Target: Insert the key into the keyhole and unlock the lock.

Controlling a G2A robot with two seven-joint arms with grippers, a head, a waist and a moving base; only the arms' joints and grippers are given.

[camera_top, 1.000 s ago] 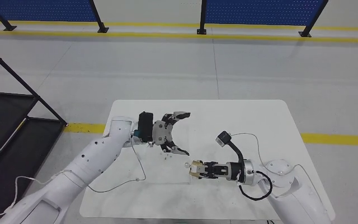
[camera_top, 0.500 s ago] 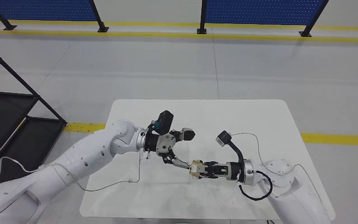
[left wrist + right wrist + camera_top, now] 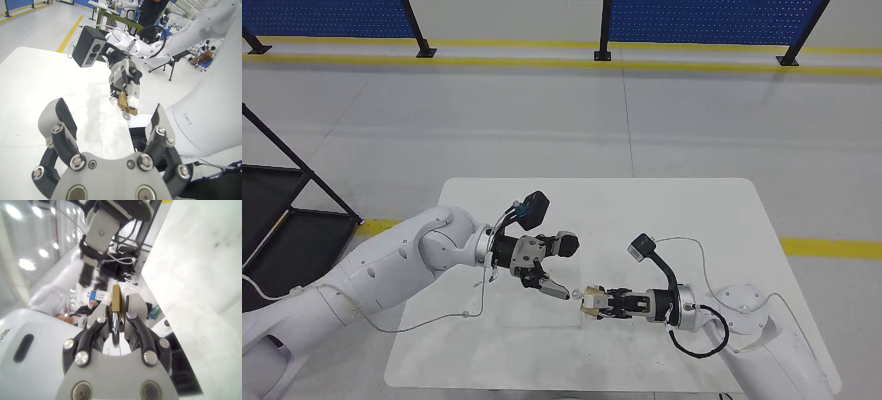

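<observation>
My right gripper is shut on a brass padlock, held well above the white table near its middle. A silver key sticks out of the padlock's end that faces my left arm. In the right wrist view the padlock sits edge-on between the fingers, its steel shackle pointing back toward the wrist. My left gripper is open, a short way left of the key and facing it, with nothing between its fingers.
A black rack stands on the floor left of the table. The right arm's cable loops over the table behind the gripper. Bare table lies toward the back and right.
The left arm swung in from the back toward the lock, its wrist turning, came close to the key, then drew back slightly. The right gripper and padlock stayed still.
</observation>
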